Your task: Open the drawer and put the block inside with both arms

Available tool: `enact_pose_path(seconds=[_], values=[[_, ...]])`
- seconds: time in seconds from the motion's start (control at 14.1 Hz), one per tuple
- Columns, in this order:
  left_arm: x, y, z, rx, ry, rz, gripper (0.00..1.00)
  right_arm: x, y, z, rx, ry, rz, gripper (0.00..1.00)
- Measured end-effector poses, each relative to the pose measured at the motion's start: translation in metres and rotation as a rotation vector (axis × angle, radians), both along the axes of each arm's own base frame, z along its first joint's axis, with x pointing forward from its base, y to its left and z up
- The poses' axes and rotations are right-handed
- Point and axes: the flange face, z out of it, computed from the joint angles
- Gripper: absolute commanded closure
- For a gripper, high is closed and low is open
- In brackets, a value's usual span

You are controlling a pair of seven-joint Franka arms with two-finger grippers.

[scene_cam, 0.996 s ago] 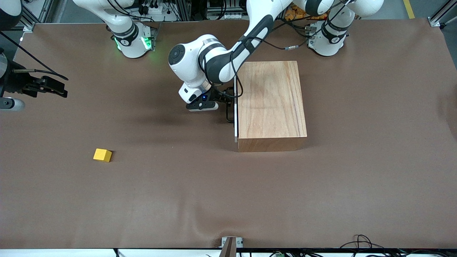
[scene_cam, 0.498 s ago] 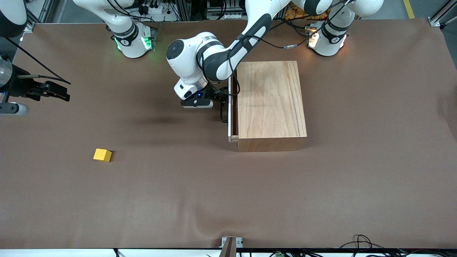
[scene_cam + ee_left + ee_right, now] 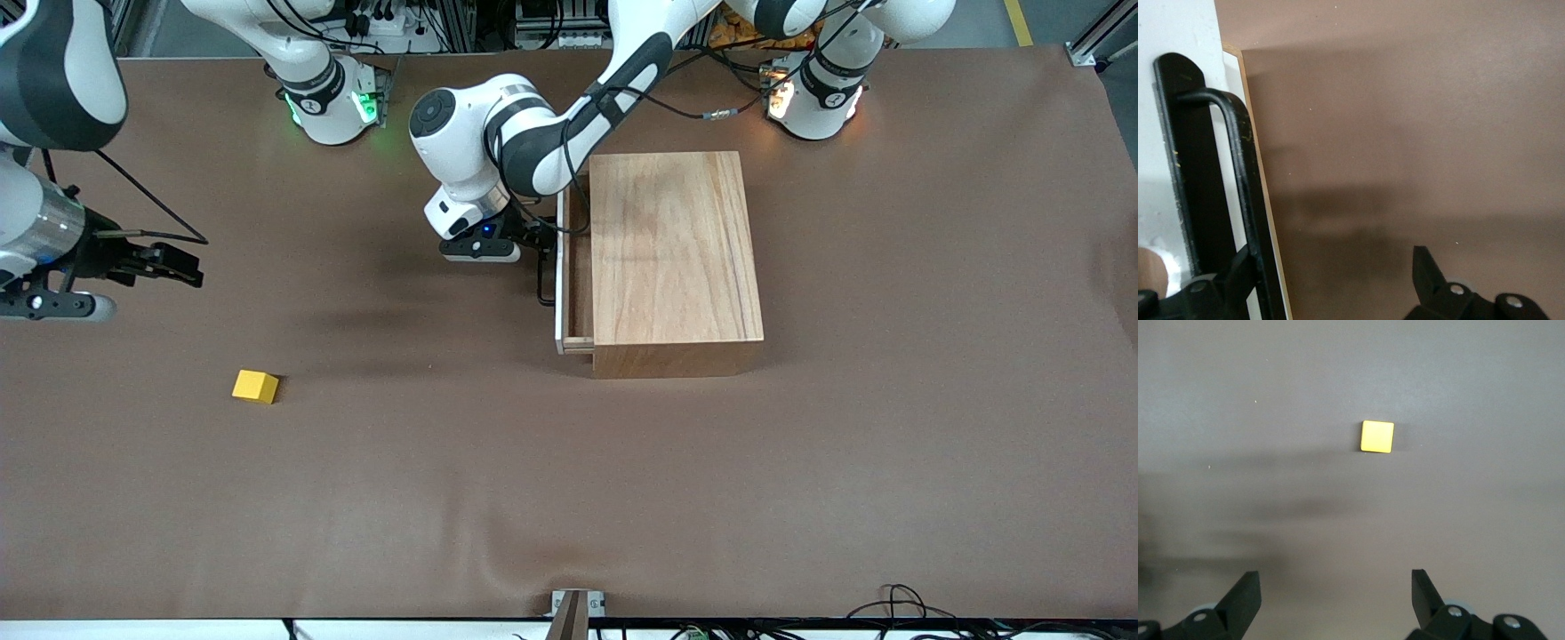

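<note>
Nearest, lower left of frame: yellow block (image 3: pixel 255 387) on the brown table (image 3: pixel 800 480), untouched. Mid-left edge: right gripper (image 3: pixel 182 268) in the air over bare table, fingers apart. Centre: drawer (image 3: pixel 569 267) slid partway out of the wooden box (image 3: pixel 676 258); left gripper (image 3: pixel 542 244) at its black handle (image 3: pixel 1238 173), w/ fingers spread, one either side.

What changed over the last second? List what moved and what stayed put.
The left gripper, hooked on the handle, has pulled the drawer partly out of the wooden box, toward the right arm's end. The right gripper has swung in toward the block, fingers open. The block and the box have not moved.
</note>
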Motion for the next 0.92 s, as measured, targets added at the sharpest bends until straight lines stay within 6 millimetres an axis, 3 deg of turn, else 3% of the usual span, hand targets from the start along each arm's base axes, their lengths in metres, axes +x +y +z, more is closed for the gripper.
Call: enact_pose_path(seconds=[0.28,0.43,0.78,0.92], values=[[-0.012,-0.011,0.002,-0.042,0.002,-0.026,0.0,-0.001,-0.013,-0.015,0.0,-0.007,-0.023,0.0],[-0.017,-0.016,0.003,-0.055,0.001,-0.039,0.0,0.0,-0.023,-0.032,-0.001,-0.013,-0.041,0.0],[-0.029,-0.031,0.008,-0.12,-0.01,-0.086,0.0,0.028,-0.037,-0.123,-0.006,0.0,-0.065,0.0],[-0.032,-0.035,0.009,-0.14,-0.013,-0.095,0.0,0.032,-0.042,-0.15,0.008,0.029,-0.086,0.0]])
